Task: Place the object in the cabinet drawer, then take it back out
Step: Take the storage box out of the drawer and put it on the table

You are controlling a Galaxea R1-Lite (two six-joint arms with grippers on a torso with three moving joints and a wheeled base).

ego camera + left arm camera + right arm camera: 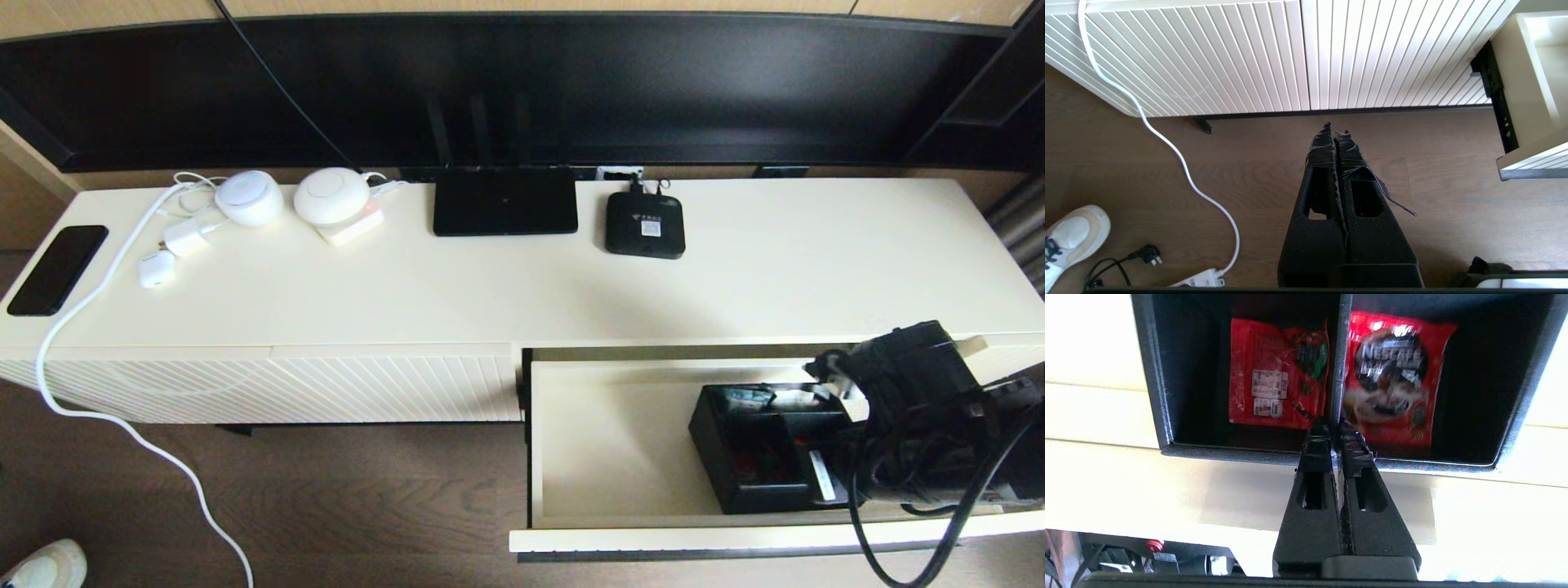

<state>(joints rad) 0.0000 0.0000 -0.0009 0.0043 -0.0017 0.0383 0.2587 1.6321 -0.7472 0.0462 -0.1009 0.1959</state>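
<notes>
The box (755, 449) is sitting in the open drawer (612, 441), at 3 o'clock inside it. Only the right wrist view is showing the right gripper (1336, 426) clamping its divider between red packets (1278, 373). The left gripper (1336, 130) is hanging over the floor (1433, 196), jaws together, empty.

The black three-compartment organizer box (755, 449) sits inside the open cream cabinet drawer (612, 441), toward its right. On the worktop (490, 286) behind, the flat black router (504, 202) lies left of the small black set-top box (644, 225).
</notes>
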